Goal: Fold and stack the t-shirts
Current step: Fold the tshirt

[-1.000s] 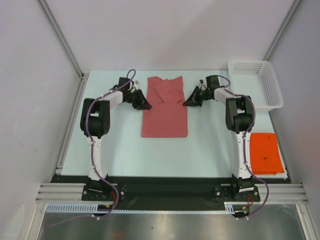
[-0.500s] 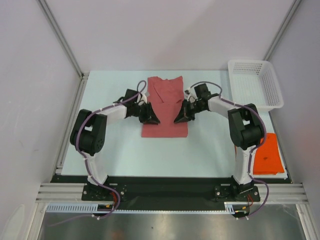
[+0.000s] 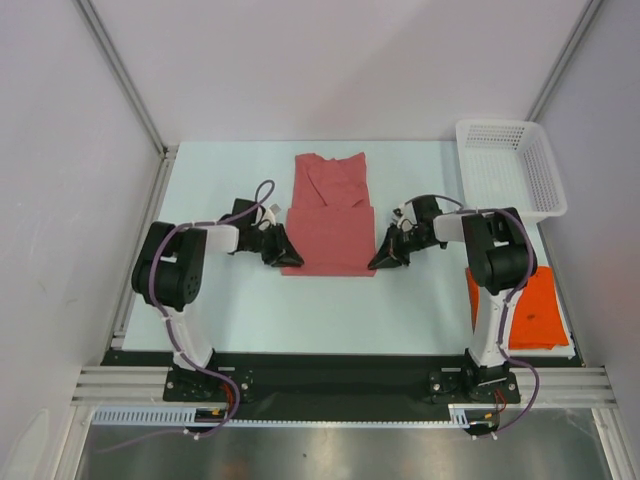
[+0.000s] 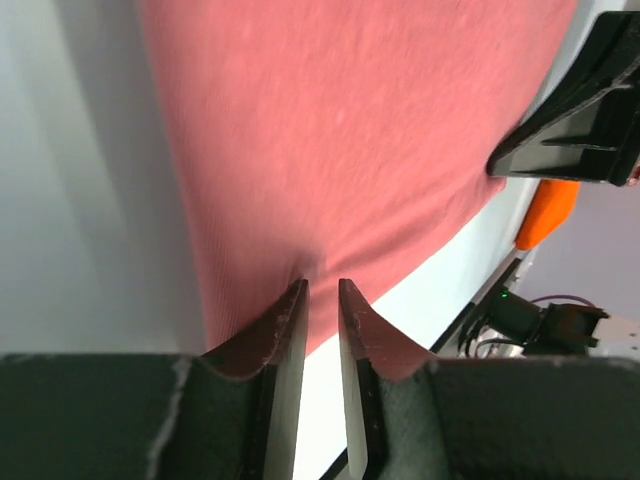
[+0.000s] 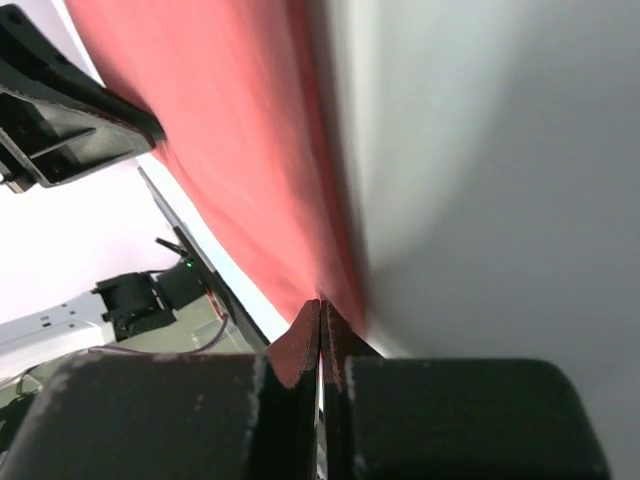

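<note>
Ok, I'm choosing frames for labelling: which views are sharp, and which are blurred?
Top external: sharp, evenly lit, the pink shirt crisp. Left wrist: cloth soft, its weave smeared. Right wrist: worst, the shirt's edge streaked into the grey table.

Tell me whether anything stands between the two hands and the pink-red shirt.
Nothing visible does. The left hand and the right hand are each at a near corner of the pink-red shirt. The white basket and the orange shirt lie off to the right.
</note>
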Tool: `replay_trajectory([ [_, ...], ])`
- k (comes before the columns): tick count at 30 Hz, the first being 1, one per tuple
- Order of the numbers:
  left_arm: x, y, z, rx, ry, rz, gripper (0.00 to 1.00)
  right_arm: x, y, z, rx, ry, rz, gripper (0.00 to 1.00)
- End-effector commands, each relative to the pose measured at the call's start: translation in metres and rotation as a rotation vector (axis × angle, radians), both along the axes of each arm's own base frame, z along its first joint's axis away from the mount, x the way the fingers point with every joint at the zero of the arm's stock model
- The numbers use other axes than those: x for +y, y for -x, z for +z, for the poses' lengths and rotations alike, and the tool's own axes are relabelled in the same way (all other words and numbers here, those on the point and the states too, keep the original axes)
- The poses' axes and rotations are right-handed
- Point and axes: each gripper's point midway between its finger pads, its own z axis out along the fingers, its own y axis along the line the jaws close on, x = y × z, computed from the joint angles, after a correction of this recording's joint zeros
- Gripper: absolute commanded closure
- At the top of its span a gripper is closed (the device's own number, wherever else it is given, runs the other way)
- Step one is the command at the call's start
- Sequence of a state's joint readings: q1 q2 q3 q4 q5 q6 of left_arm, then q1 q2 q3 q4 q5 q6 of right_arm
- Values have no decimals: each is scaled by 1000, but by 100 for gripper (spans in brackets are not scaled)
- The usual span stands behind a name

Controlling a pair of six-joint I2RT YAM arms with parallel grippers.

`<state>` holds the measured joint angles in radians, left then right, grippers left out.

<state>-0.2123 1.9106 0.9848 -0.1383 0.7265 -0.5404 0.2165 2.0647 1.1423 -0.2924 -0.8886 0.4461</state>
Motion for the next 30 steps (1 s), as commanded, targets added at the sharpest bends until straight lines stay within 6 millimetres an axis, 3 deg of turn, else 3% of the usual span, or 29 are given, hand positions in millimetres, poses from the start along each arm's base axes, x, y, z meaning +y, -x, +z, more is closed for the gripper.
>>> replay_trajectory([
  [1,31,22,-22,-5,-159,19,74,-31,11,-20,-39,150,-34,100],
  [2,34,28,-15,-19,-169,37,74,-39,17,-22,-23,166,-48,100],
  [4,38,31,-4,-46,-182,72,71,-45,20,-6,-53,197,-84,100],
  [5,45,38,-7,-24,-211,125,64,-45,29,-3,-39,190,-106,100],
  [6,47,37,10,-68,-204,158,60,-43,26,5,-69,167,-141,100],
  [7,48,39,13,-73,-201,180,58,-40,22,25,-78,137,-220,98],
  [8,49,45,12,-57,-194,214,53,-37,24,25,-105,116,-247,88],
  [13,45,54,23,-21,-112,332,44,-25,24,37,-135,77,-400,66],
  [14,45,59,18,21,-83,395,37,-18,16,49,-146,14,-465,57],
  [15,46,60,18,31,-68,441,34,-15,30,37,-122,26,-495,54],
  [17,46,63,18,63,11,554,32,-7,24,55,-161,-43,-588,46],
  [23,61,63,9,143,55,840,34,15,37,35,-142,23,-742,45],
  [28,67,58,-3,186,23,955,42,-1,39,6,-17,151,-957,63],
  [30,68,56,-7,199,1,988,43,-6,40,-3,19,196,-991,64],
])
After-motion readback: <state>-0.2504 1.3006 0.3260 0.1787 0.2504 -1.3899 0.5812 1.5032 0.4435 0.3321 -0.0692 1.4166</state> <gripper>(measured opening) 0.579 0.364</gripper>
